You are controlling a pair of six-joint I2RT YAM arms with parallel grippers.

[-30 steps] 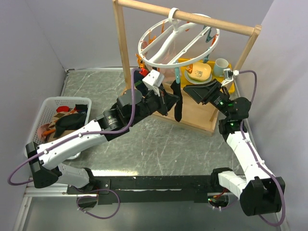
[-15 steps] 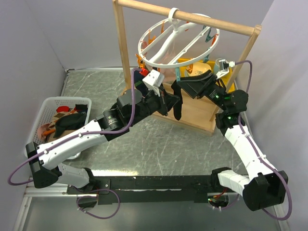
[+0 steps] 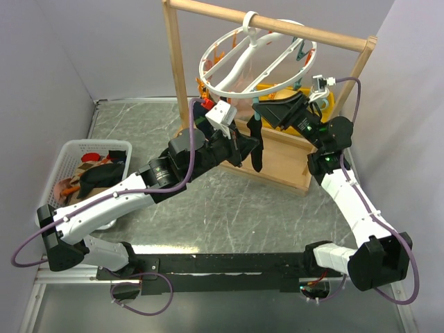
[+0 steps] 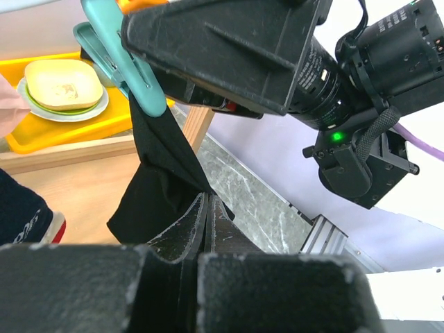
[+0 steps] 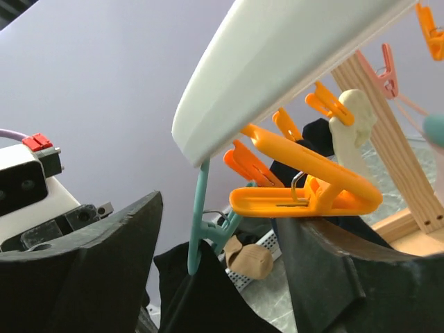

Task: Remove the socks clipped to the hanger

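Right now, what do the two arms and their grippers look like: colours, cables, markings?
Both the left arm and right arm have white links and black cylindrical joints, each trailing a purple cable. The left gripper and right gripper are matte black with broad wedge-shaped fingers. Green lights glow near the right wrist; a white camera box tops the left.

Left gripper (image 4: 208,208) clamped (right gripper (image 5: 218,222) spread)
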